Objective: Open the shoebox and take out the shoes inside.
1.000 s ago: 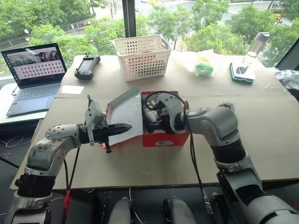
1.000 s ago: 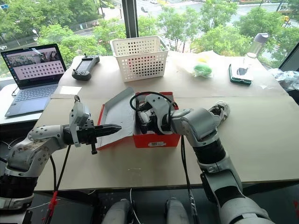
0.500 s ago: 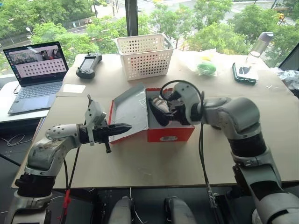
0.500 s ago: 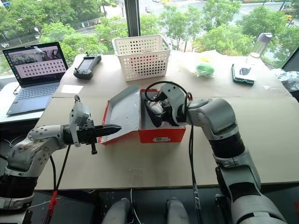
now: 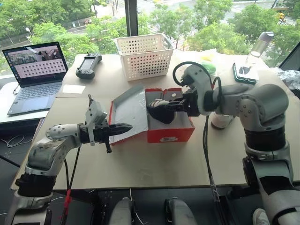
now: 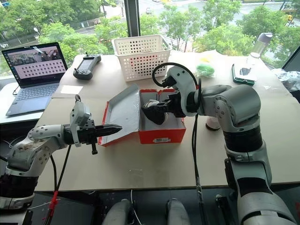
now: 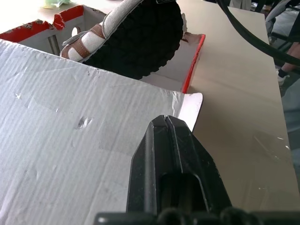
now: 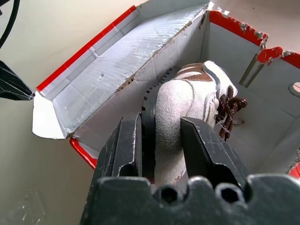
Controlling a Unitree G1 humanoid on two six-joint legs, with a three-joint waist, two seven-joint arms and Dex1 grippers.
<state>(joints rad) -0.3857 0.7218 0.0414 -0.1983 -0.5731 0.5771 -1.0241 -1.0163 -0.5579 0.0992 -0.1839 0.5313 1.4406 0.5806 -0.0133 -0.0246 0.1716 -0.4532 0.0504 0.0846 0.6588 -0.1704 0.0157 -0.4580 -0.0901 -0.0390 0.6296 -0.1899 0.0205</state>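
The red shoebox (image 5: 171,134) stands open at mid-table, its lid (image 5: 128,111) leaning to the left with the grey-white inside showing. My right gripper (image 8: 161,129) is shut on a white-and-grey shoe (image 5: 160,111) and holds it tilted still partly inside the open box, dark sole facing left. My left gripper (image 5: 127,126) is shut, its tip (image 7: 164,120) at the lid's outer edge. A second shoe (image 6: 212,124) lies on the table right of the box, partly hidden behind my right arm.
Behind the box stands a white perforated basket (image 5: 144,56). A laptop (image 5: 35,70) and a black controller (image 5: 88,66) sit at the far left. At the far right are a bag with something green (image 5: 206,66), a dark green case (image 5: 244,73) and a bottle (image 5: 260,43).
My right gripper has risen and moved right, lifting the shoe partway out of the box. The left gripper has stayed at the lid.
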